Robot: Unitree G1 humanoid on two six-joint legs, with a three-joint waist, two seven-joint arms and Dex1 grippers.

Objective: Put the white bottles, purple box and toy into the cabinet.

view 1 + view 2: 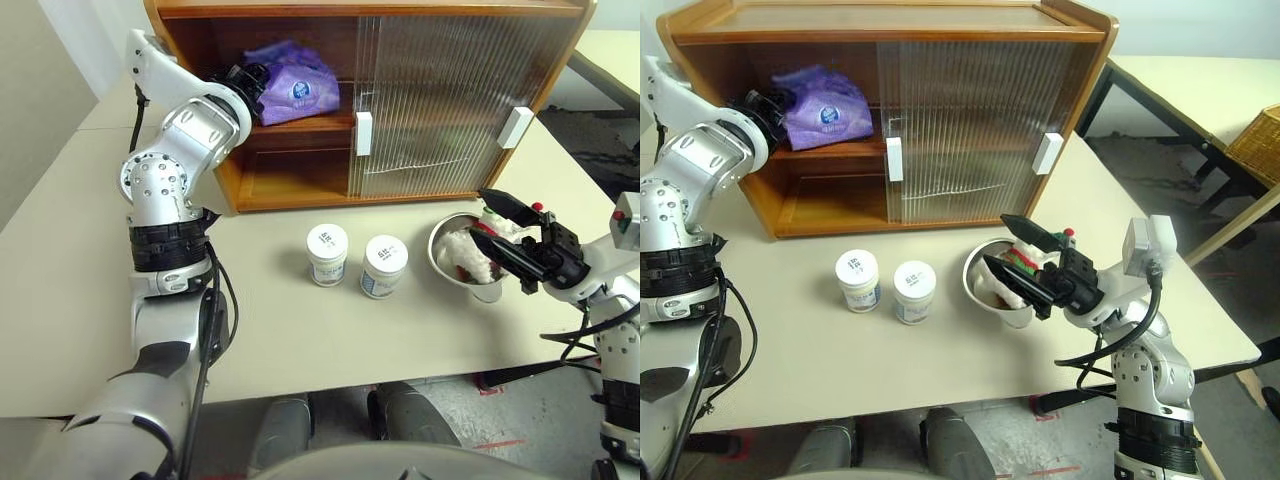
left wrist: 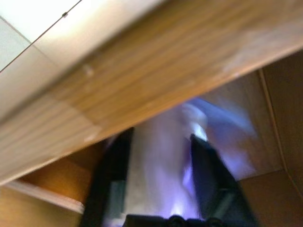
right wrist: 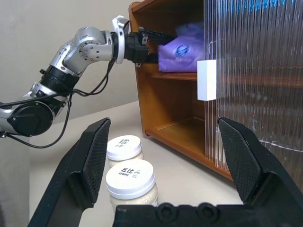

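Observation:
The purple box (image 1: 295, 85) lies on the upper shelf of the cabinet (image 1: 300, 196), in its open left half. My left gripper (image 1: 247, 78) reaches level into that shelf. Its fingers stand open on either side of the box's near end (image 2: 161, 142). Two white bottles (image 1: 327, 253) (image 1: 384, 266) stand upright side by side on the table in front of the cabinet. The toy (image 1: 456, 250) sits in a round steel bowl (image 1: 438, 238) to their right. My right gripper (image 1: 502, 232) hovers open at the bowl's right side, holding nothing.
Both ribbed sliding doors (image 1: 450, 95) cover the cabinet's right half, white handles (image 1: 364, 133) facing out. The lower left shelf (image 1: 290, 175) is bare. Another table (image 1: 1200, 80) and a wicker basket (image 1: 1258, 140) stand off to the right, past the table edge.

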